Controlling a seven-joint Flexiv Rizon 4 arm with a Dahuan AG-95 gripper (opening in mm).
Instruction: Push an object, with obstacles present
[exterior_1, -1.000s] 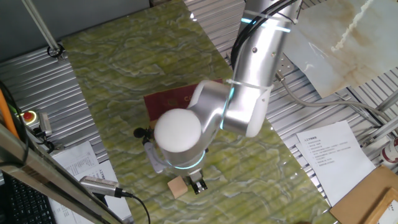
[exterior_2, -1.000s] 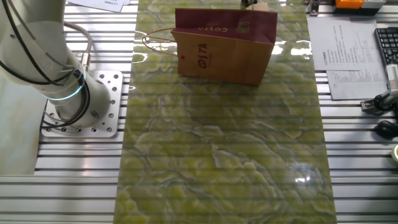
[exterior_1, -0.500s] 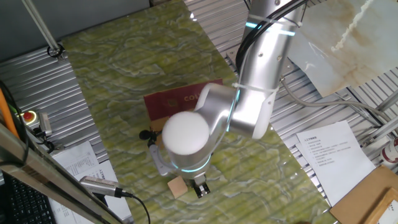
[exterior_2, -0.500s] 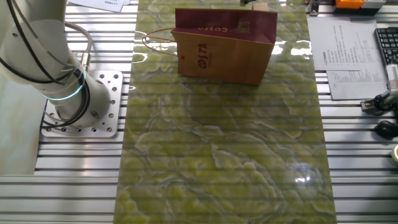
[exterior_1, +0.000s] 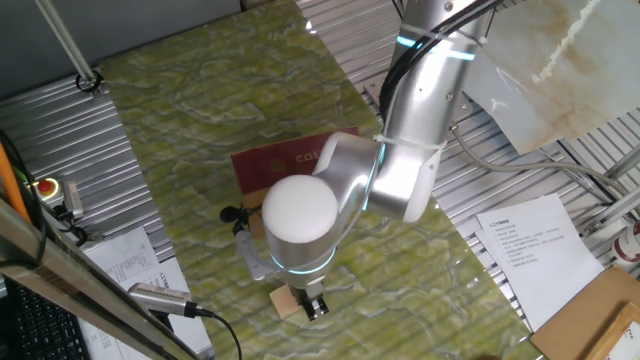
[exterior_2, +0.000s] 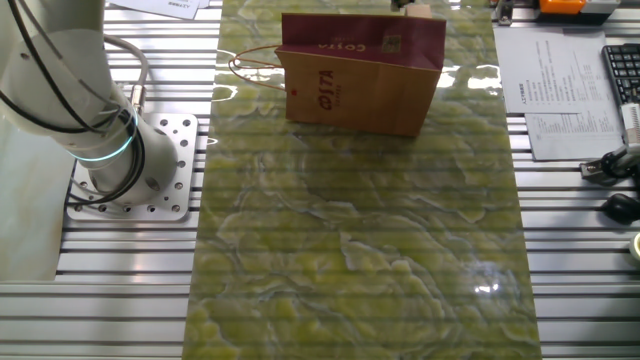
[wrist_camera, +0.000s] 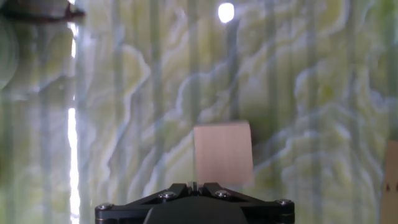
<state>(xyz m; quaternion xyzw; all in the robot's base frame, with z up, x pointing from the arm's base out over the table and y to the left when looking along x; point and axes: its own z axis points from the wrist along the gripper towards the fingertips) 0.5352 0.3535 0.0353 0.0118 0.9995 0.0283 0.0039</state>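
In one fixed view, the silver Flexiv arm (exterior_1: 400, 150) bends down over the green marbled mat (exterior_1: 200, 110) that covers the slatted metal table (exterior_1: 60, 140), and its round white joint cap hides much of the scene below it. The gripper (exterior_1: 315, 306) shows as a dark tip low on the mat, and the small wooden cube (exterior_1: 285, 301) sits right against its left side, near the mat's near edge. Whether the fingers are apart or together cannot be told from here, as only a small dark end of the gripper shows. Behind the arm lies the brown and maroon paper bag (exterior_1: 285, 163), partly covered by the elbow and apart from the cube. Printed sheets (exterior_1: 530, 245) rest on the table to the right. In the other fixed view, the COSTA paper bag (exterior_2: 362, 72) stands at the far end of the mat, its string handles (exterior_2: 255, 68) looping out to the left, and the arm's base (exterior_2: 110, 150) is bolted to a perforated plate beside the mat; the cube and gripper tip peek out just above the bag's top edge. In the hand view, the cube (wrist_camera: 222, 152) fills the middle just ahead of the black gripper body (wrist_camera: 194, 204), lying on the mat; the fingertips themselves are visible at the bottom middle, closed together.
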